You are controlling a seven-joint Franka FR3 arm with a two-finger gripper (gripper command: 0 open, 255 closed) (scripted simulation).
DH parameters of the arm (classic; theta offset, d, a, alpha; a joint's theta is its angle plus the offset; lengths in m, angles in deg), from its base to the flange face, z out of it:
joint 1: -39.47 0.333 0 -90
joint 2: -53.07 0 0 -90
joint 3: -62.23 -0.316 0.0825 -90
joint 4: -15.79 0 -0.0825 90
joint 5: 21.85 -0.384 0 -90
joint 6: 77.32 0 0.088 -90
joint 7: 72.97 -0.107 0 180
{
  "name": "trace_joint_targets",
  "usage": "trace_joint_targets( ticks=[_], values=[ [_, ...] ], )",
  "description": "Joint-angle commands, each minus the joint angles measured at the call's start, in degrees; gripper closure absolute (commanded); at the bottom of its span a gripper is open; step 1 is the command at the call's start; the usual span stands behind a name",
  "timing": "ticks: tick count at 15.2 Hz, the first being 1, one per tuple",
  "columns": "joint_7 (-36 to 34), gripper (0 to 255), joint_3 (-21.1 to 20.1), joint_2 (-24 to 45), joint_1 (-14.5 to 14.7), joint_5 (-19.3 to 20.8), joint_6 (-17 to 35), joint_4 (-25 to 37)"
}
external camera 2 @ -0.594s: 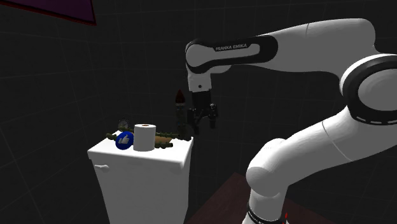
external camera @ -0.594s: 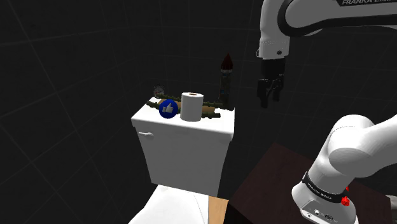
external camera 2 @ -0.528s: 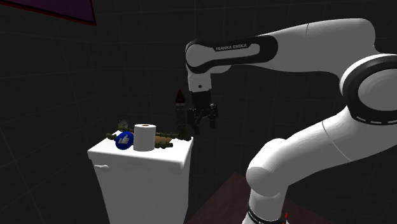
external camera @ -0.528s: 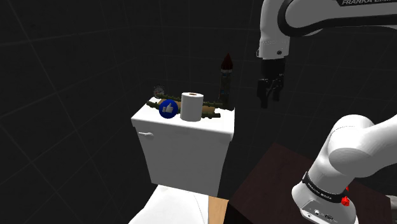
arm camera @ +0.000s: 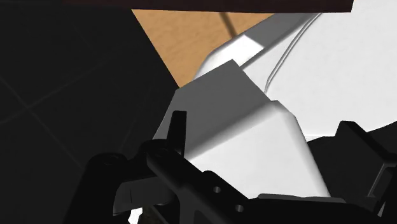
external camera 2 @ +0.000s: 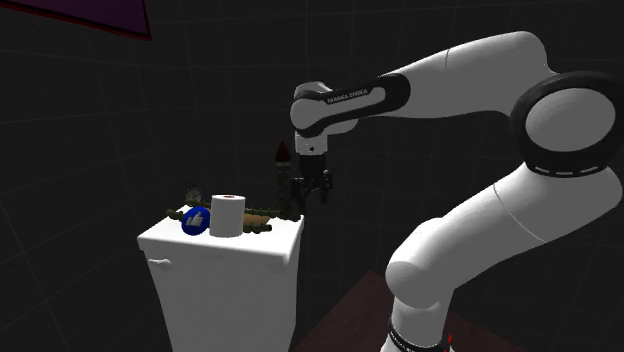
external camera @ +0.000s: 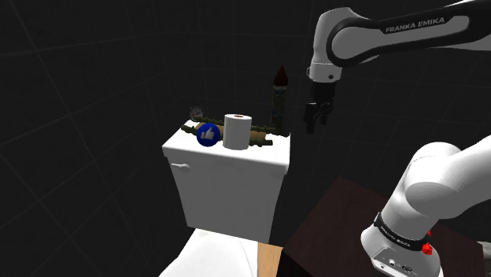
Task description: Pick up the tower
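The tower (external camera: 278, 97) is a slim dark column with a red pointed tip. It stands upright at the back corner of the white toilet tank (external camera: 228, 160), and it also shows as the tower (external camera 2: 284, 172) in the second exterior view. My gripper (external camera: 315, 123) hangs open in the air just to the shoulder view's right of it, about level with its lower half and not touching it. The second exterior view puts the gripper (external camera 2: 310, 187) close beside the column. In the wrist view my gripper's fingers show in front of the tank (arm camera: 248, 127), with nothing held.
On the tank lid stand a white toilet paper roll (external camera: 238, 131), a blue thumbs-up ball (external camera: 208, 134) and a green-brown object (external camera: 260, 138) lying flat. The white toilet bowl (external camera: 212, 256) lies below. My dark stand (external camera: 346, 220) is at the lower right. The walls are dark.
The arm has swung toward the shoulder view's left, bringing the gripper closer to the tower. The hand has also turned. Nothing on the tank has moved.
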Motion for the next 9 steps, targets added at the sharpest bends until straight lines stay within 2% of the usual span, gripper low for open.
trace_joint_targets(
  ticks=[1,9],
  values=[
    [1.91,0,1.02,2.62,-0.36,0.89,5.44,-0.43],
    [9.33,0,5.2,14.57,-1.07,2.16,24.04,1.69]
  ],
)
